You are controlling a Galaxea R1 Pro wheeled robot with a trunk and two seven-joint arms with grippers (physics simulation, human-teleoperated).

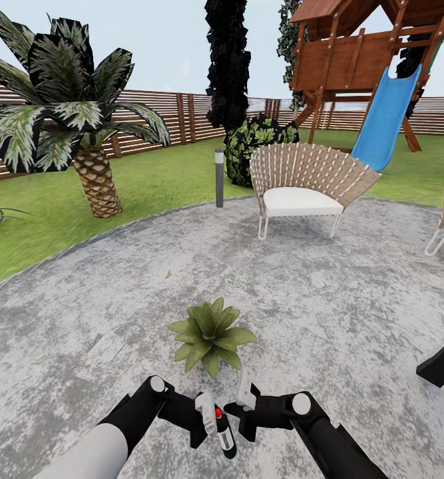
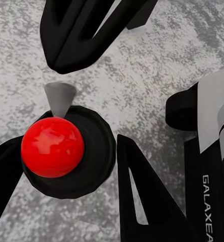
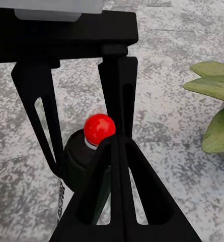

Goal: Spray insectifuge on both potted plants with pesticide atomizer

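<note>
Both pincers meet: left pincer [image 1: 208,414] grips the atomizer [image 1: 225,436]; right pincer's [image 1: 245,399] state unclear.

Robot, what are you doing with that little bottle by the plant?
The left end effector holds the pesticide atomizer, a dark bottle with a red top, just above the grey patio. The right end effector sits right beside it, fingers at the bottle's top. One potted plant sits on the paving just ahead. Whether spray is coming out cannot be told.
</note>
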